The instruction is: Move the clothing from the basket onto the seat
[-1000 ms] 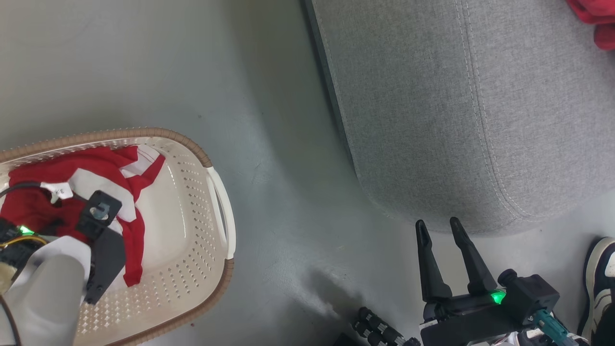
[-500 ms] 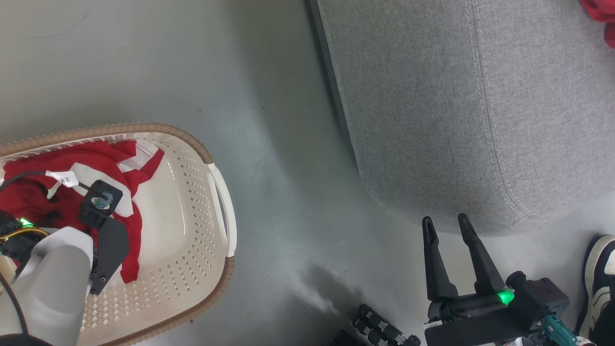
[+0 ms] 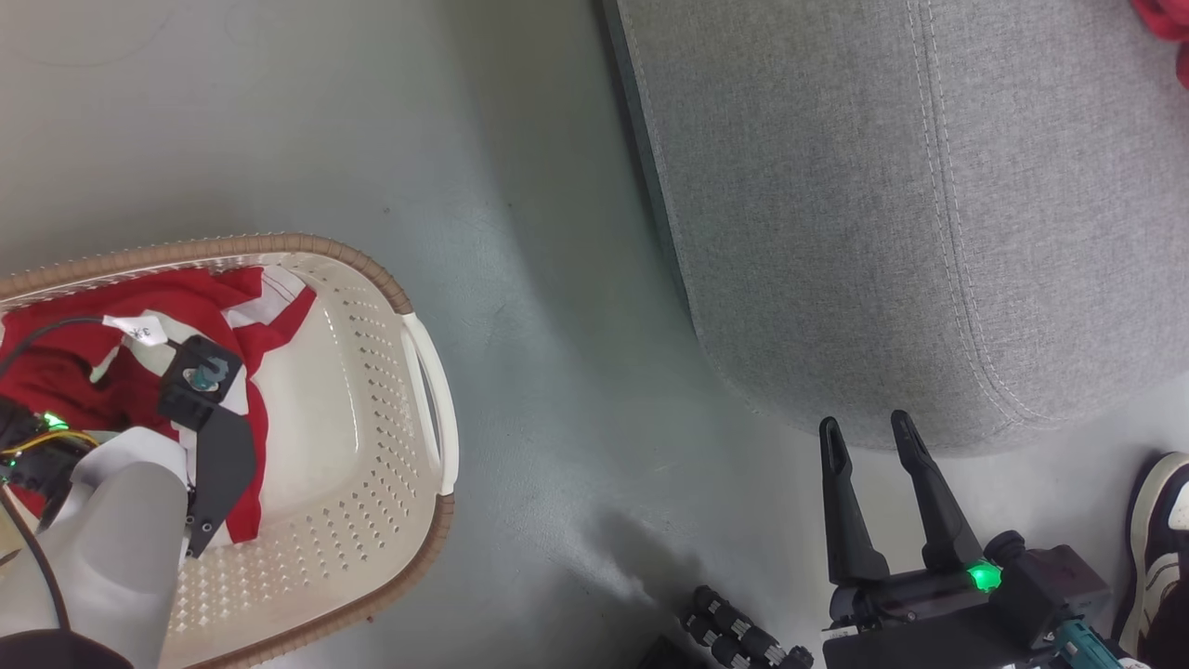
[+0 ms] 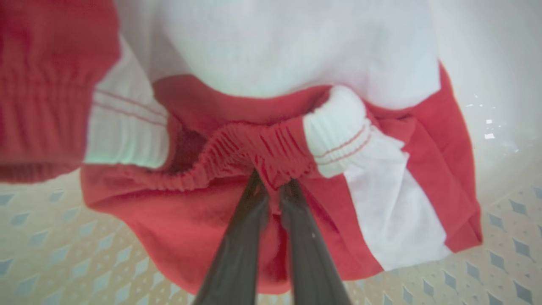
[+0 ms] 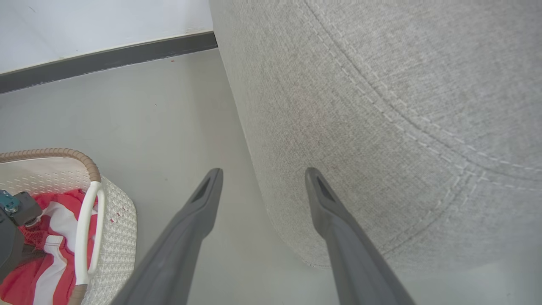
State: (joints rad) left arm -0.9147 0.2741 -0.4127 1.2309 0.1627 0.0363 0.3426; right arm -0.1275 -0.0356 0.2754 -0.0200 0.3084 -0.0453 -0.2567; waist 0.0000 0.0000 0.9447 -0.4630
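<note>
Left gripper [image 4: 272,184], spread a second ago, now pinches the clothing [image 4: 169,220] by its elastic waistband inside the basket [image 3: 372,390], ready for lifting toward the seat [image 3: 882,232]; right gripper [image 3: 871,439] idles, jaws apart.

Left of the seat [image 3: 836,232], bare floor [image 3: 557,372] lies open up to the basket [image 3: 372,274]; by the seat's near corner stands probably a shoe [image 3: 1161,539].

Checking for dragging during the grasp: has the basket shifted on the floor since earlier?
No. The basket keeps its gap to the dark floor speck; the whole view drifted slightly.
</note>
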